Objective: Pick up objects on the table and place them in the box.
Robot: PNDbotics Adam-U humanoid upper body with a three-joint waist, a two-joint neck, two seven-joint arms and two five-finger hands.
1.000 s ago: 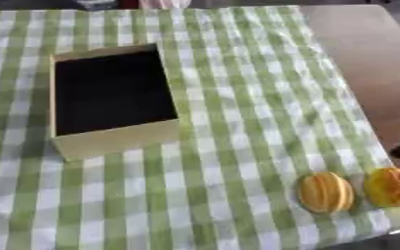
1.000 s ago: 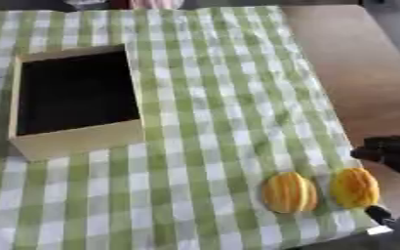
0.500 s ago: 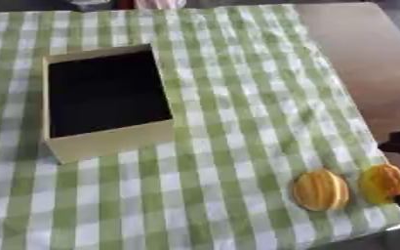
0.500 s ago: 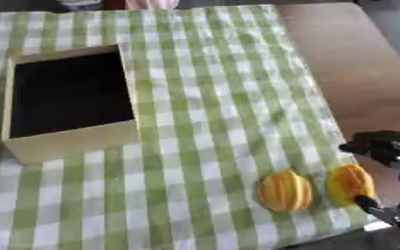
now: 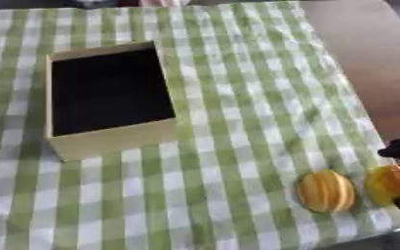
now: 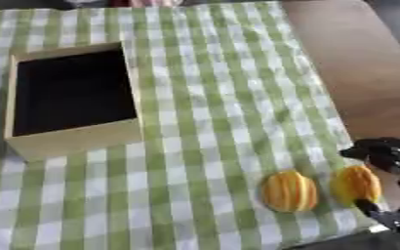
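1. Box (image 6: 71, 136): rectangular, pale yellow walls, dark interior, standing on the green-and-white checked cloth (image 6: 212, 97), far-left area.
2. Two oval, ribbed, yellow-orange objects (image 6: 290, 191) (image 6: 355, 184) lie near the cloth's near-right corner.
3. Right hand (image 6: 390, 155): black, fingers spread around the right object, apparently not closed on it.

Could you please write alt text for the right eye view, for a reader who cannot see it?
The robot's right hand reaches in from the right edge around the right one of two yellow-orange ribbed buns, fingers above it and a thumb tip below. The other bun lies just to its left on a green checked tablecloth. An open, empty cardboard box sits at upper left.
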